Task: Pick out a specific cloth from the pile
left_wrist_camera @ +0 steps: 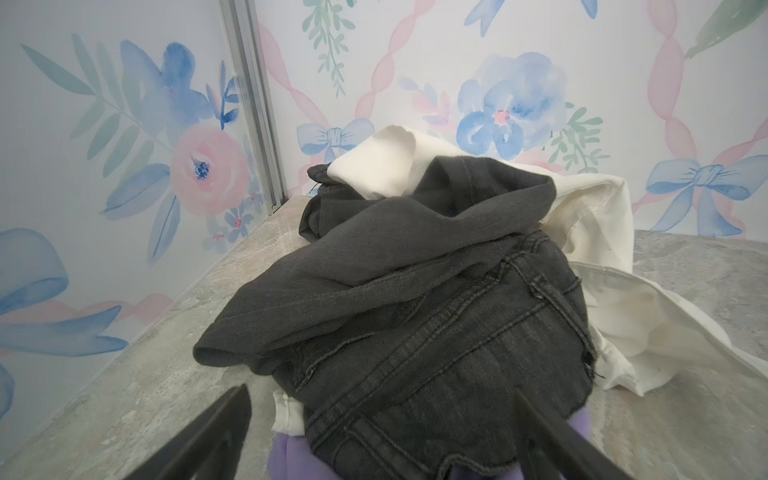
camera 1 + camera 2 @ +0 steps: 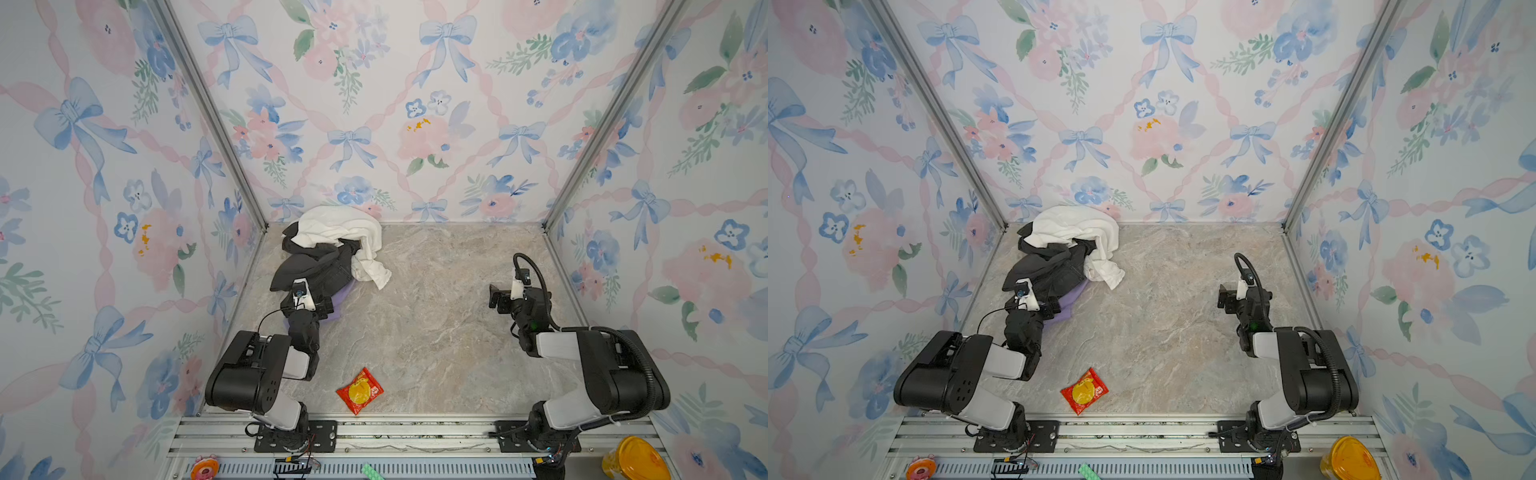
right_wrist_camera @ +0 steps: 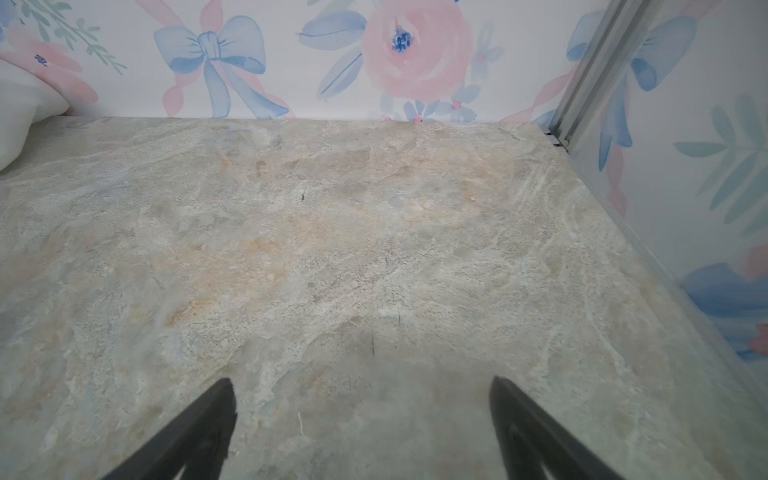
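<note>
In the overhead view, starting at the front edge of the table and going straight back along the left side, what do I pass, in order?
Red snack packet → purple shirt, peeking out from under the heap → black garment → white garment, farthest back.

In a top view, the pile sits in the far left corner of the stone table. A white garment lies on top of a black garment. A bit of the purple cloth peeks out from under the black one, on the near side. The left gripper is right at that near edge of the pile. Its jaws are hard to see against the dark cloth. The right gripper is over bare table, well apart from the pile. A red snack packet lies near the front, between the two arms.
</note>
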`<state>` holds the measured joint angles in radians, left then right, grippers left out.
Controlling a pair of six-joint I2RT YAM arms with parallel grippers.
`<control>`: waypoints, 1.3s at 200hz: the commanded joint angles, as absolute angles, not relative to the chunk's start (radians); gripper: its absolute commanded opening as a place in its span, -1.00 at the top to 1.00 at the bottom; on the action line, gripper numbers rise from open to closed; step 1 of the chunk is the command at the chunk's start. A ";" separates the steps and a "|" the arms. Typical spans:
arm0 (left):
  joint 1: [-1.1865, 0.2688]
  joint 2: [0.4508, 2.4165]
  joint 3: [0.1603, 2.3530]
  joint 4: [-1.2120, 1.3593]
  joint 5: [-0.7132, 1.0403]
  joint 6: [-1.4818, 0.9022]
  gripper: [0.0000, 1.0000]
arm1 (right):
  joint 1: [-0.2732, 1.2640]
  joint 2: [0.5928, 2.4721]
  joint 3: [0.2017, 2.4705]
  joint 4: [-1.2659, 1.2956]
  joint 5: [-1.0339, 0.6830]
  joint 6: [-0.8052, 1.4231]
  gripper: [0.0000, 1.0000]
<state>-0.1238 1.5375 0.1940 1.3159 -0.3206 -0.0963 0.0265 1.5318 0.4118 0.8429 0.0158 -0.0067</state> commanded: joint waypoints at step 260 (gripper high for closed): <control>-0.193 1.278 0.216 1.122 -0.451 -0.033 -0.96 | 0.082 1.342 0.490 0.578 0.149 -0.030 -0.94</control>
